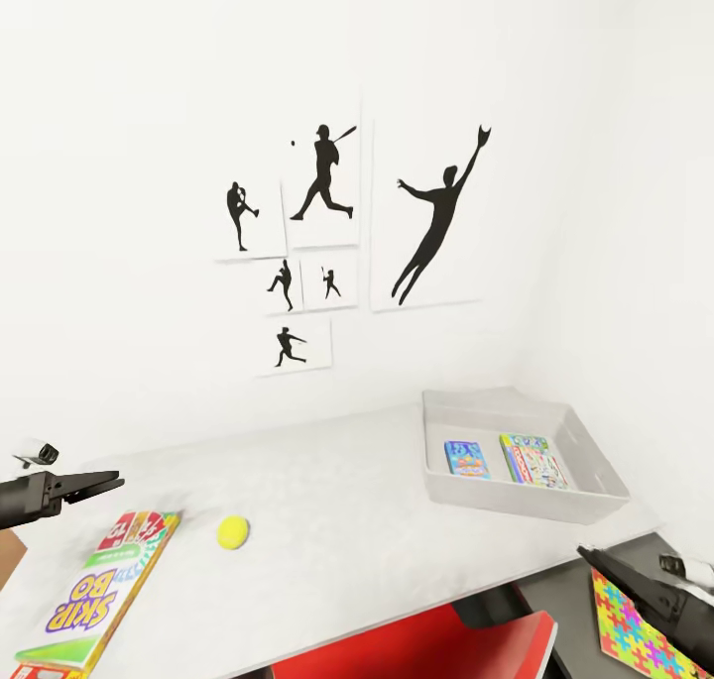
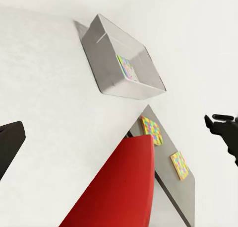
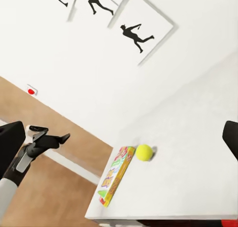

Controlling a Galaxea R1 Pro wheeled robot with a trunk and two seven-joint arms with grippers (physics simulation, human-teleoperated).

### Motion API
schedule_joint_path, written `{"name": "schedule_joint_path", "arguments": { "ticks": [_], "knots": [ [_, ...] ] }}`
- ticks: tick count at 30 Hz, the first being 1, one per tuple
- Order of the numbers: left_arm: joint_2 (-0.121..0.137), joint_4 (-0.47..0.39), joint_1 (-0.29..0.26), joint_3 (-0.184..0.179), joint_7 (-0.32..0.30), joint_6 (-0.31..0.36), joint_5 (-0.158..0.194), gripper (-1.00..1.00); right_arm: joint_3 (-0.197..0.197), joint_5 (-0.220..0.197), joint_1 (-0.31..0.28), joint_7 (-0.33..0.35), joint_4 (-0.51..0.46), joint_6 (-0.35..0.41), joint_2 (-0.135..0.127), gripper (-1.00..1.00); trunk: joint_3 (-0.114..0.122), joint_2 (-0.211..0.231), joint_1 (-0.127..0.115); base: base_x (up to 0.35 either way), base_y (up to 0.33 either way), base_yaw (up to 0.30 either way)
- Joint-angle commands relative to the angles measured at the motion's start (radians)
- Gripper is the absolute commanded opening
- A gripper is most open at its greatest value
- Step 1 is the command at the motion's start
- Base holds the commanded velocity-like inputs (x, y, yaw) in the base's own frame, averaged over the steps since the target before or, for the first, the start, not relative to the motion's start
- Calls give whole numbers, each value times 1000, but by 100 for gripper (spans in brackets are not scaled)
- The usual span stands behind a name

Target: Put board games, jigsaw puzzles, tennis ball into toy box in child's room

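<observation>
Table (image 1: 327, 481) at frame centre carries SKIP-BO board game (image 1: 94, 590) lower left, tennis ball (image 1: 233, 532) beside it, toy box (image 1: 521, 456) right. Left tool (image 1: 94, 483) and right tool (image 1: 620, 572): far apart.

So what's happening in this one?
A two-armed robot faces a light grey table under baseball silhouettes. Neither gripper holds anything: the left gripper hangs open above the SKIP-BO board game, and the right gripper sits low over a jigsaw puzzle. The tennis ball lies beside the game. The toy box already holds two colourful flat boxes.
</observation>
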Motion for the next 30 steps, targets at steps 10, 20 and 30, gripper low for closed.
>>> {"name": "schedule_joint_path", "arguments": {
  "ticks": [10, 20, 30],
  "knots": [
    [0, 0, -1, 0, -4, 11, 0, 100, 0, 14, 38, 32, 0, -88, 85, 100, -1, -2, 1, 0, 0, 0],
    [0, 0, -1, 0, -4, 10, 0, 100, 6, 140, 42, 49, 1, -99, 138, 100, -1, -2, 1, 0, 0, 0],
    [-6, 0, -1, 0, -4, 10, 0, 100, -23, 187, 42, 182, -3, -91, 148, 100, -1, -2, 1, 0, 0, 0]
  ]
}}
